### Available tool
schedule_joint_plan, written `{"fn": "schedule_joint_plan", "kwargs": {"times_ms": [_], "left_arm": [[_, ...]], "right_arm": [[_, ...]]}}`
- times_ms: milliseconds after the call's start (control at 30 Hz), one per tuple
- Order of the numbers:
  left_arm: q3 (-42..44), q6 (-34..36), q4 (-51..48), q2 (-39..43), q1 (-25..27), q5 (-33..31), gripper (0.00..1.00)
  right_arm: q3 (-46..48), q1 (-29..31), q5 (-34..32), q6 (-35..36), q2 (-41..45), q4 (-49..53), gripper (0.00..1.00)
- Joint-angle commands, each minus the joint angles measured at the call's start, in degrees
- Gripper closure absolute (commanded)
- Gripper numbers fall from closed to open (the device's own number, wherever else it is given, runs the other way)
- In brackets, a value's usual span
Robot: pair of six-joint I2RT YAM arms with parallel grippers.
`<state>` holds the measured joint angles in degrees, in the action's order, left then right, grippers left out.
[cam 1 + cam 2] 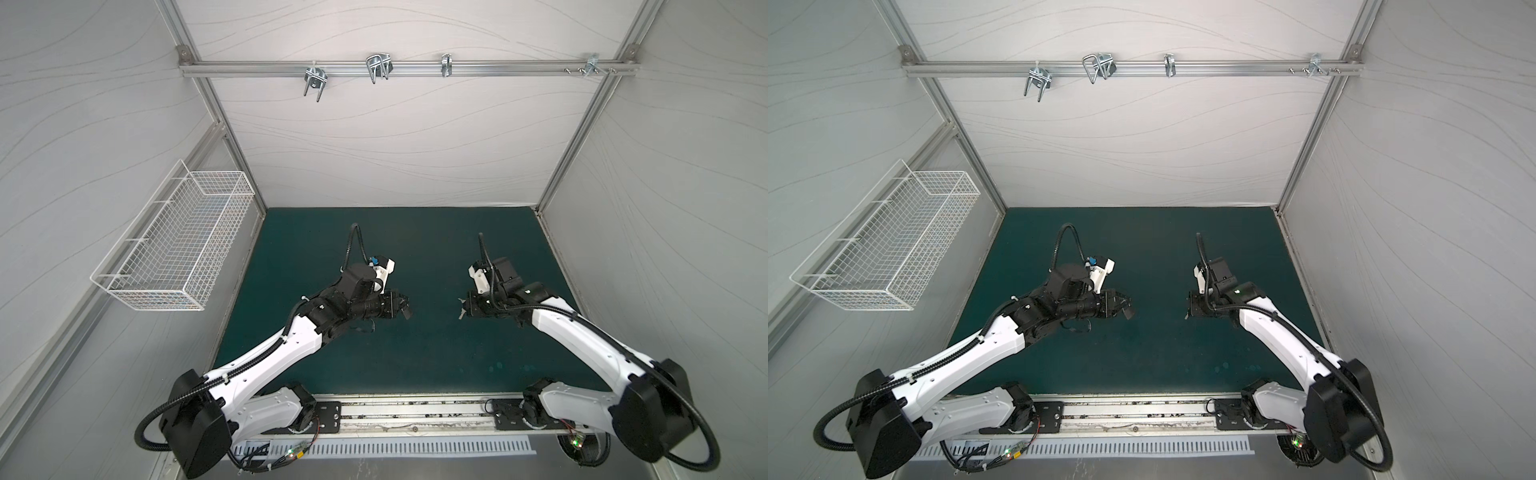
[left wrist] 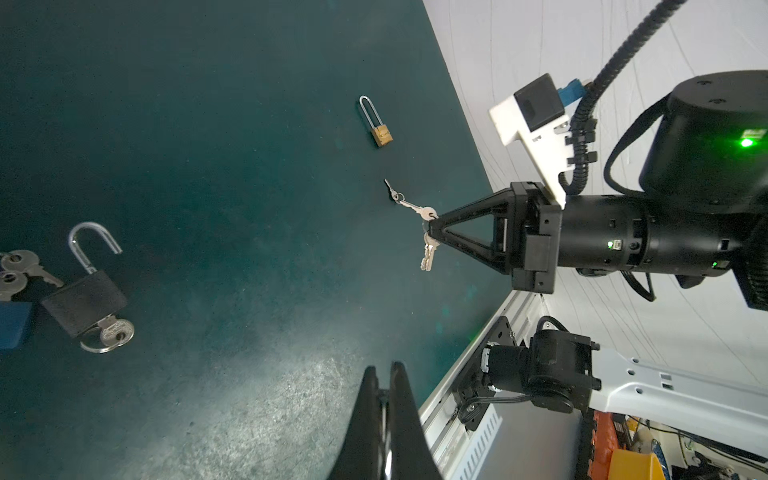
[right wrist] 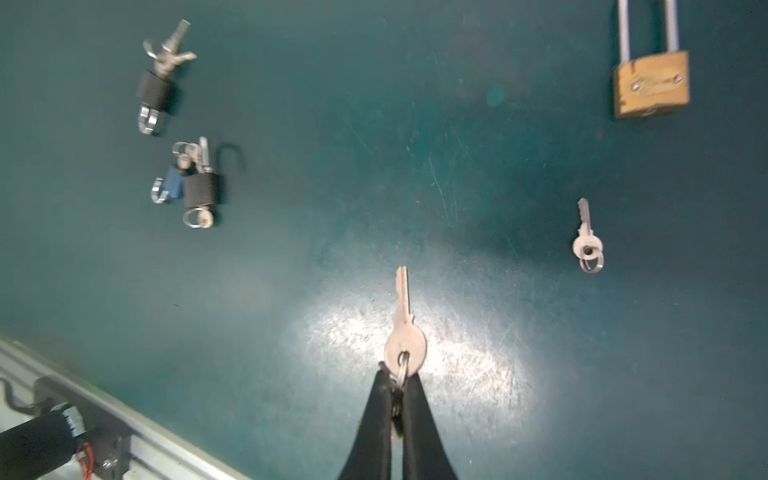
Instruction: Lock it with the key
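Right gripper (image 3: 397, 380) is clamped tight on a key ring (image 3: 402, 365). The held key (image 3: 404, 332) sticks straight out past the tips, blade forward, clear of the green surface (image 3: 332, 104). Spare keys (image 2: 428, 257) hang off the same ring below the tips.

Left gripper (image 2: 384, 368): jaws nearly together, nothing in them. It sits above the surface, facing the right gripper, well apart.

Brass padlock (image 3: 651, 85) lies flat ahead of the right gripper, off to one side, with its long shackle pointing away. Can't tell if it's latched. Loose small key (image 3: 585, 241) on its own ring lies on that same side, between gripper and brass padlock, touching neither.

On the other side, well apart:
- Black padlock (image 3: 201, 189), shackle swung open, key in its base, with a blue padlock (image 3: 173, 183) just beside it.
- Second black padlock (image 3: 156, 93) farther out, key bunch (image 3: 170, 50) at its base.
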<state>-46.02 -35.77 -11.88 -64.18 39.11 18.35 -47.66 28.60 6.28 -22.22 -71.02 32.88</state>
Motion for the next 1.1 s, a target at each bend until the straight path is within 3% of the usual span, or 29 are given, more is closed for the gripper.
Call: {"fn": "schedule_joint_plan", "kwargs": {"times_ms": [0,300,567,800,1067], "left_arm": [[-0.3,-1.7,5.6,-0.2,-0.1,-0.7,1.0],[0.8,-1.9,4.8,1.4,-0.1,-0.9,1.0],[0.3,-2.0,5.1,0.7,-0.1,0.5,1.0],[-0.5,-2.1,5.4,-0.4,-0.2,1.3,1.0],[-0.8,-2.6,5.3,-0.1,-0.1,1.3,1.0]], "right_arm": [[-1.7,-0.8,2.3,2.3,-5.8,-1.9,1.0],[-5.5,-3.5,5.3,5.4,-16.2,-2.9,1.0],[-5.5,-5.9,6.1,7.5,-19.8,-2.9,1.0],[-6.1,-7.2,1.8,8.1,-21.4,-1.1,1.0],[-8.0,-7.5,-0.1,8.0,-24.1,1.3,0.84]]}}
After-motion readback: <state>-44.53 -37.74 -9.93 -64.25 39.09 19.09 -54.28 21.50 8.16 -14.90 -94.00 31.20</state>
